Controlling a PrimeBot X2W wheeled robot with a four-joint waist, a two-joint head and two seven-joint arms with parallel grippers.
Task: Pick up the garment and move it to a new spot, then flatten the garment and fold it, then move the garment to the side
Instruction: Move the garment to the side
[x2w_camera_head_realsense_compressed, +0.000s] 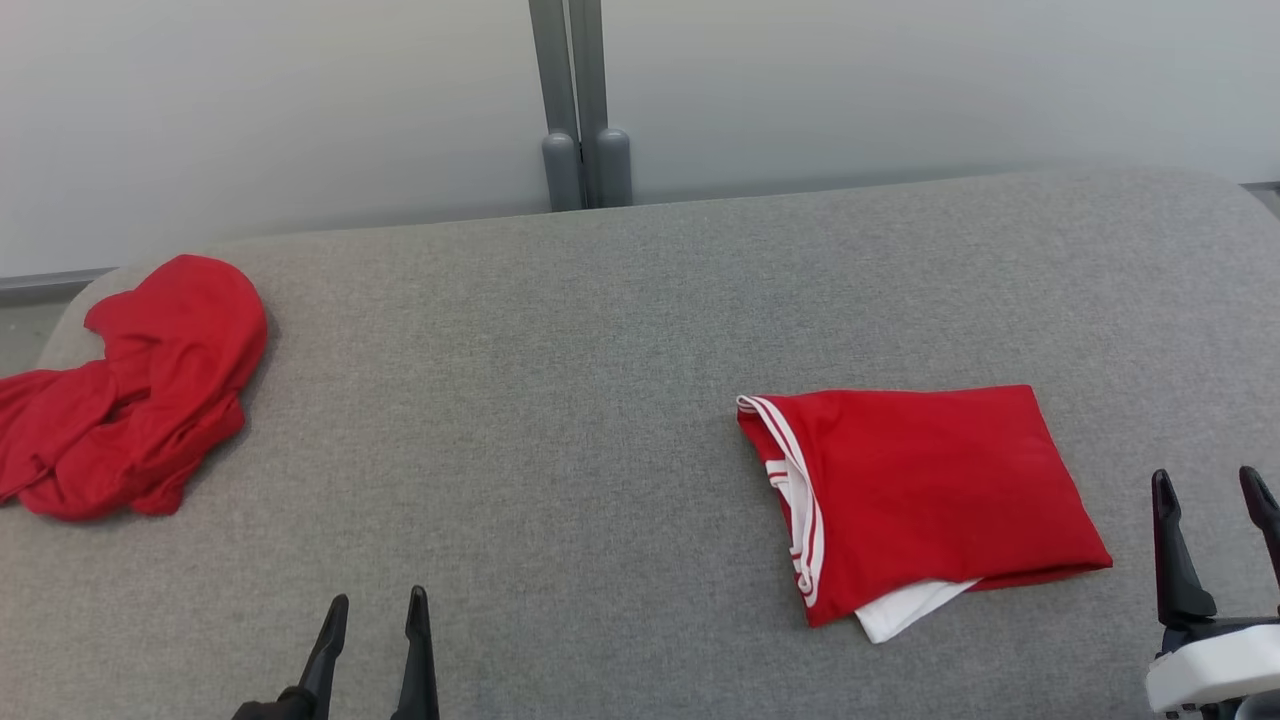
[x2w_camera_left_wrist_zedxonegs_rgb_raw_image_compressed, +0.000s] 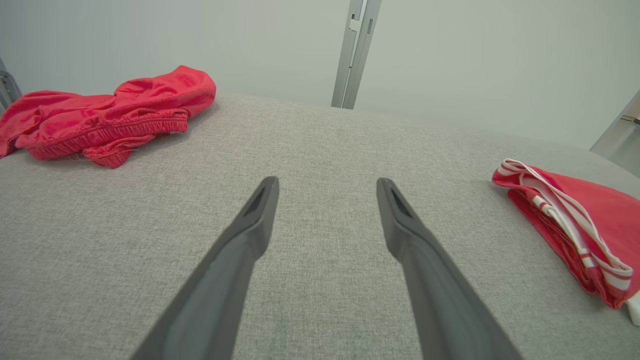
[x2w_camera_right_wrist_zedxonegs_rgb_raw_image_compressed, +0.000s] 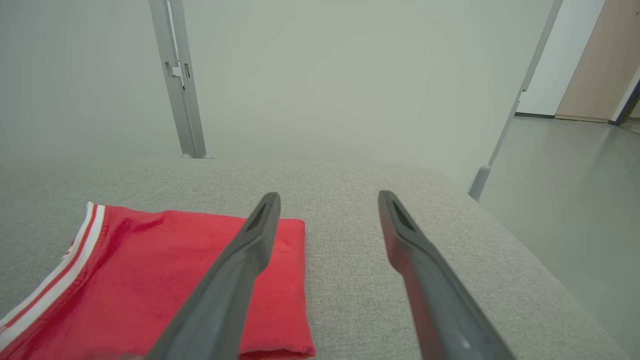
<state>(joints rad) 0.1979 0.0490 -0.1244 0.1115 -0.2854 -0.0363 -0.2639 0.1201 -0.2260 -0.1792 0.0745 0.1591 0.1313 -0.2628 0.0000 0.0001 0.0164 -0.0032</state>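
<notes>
A folded red garment (x2w_camera_head_realsense_compressed: 925, 490) with white striped trim lies flat on the right half of the grey padded table (x2w_camera_head_realsense_compressed: 560, 400); a white layer pokes out at its near edge. The same folded piece shows at the right edge of the left wrist view (x2w_camera_left_wrist_zedxonegs_rgb_raw_image_compressed: 575, 235) and at the lower left of the right wrist view (x2w_camera_right_wrist_zedxonegs_rgb_raw_image_compressed: 150, 270). A crumpled red garment (x2w_camera_head_realsense_compressed: 130, 390) sits heaped at the table's far left edge, seen too from the left wrist (x2w_camera_left_wrist_zedxonegs_rgb_raw_image_compressed: 110, 115). My left gripper (x2w_camera_head_realsense_compressed: 375, 602) hovers open near the front edge, empty. My right gripper (x2w_camera_head_realsense_compressed: 1208, 480) stands open, empty, just right of the folded garment.
A grey post (x2w_camera_head_realsense_compressed: 575, 100) rises behind the table against a pale wall. The table's rounded right edge (x2w_camera_right_wrist_zedxonegs_rgb_raw_image_compressed: 525, 255) drops to a grey floor (x2w_camera_right_wrist_zedxonegs_rgb_raw_image_compressed: 575, 190). Bare grey fabric stretches between the two garments.
</notes>
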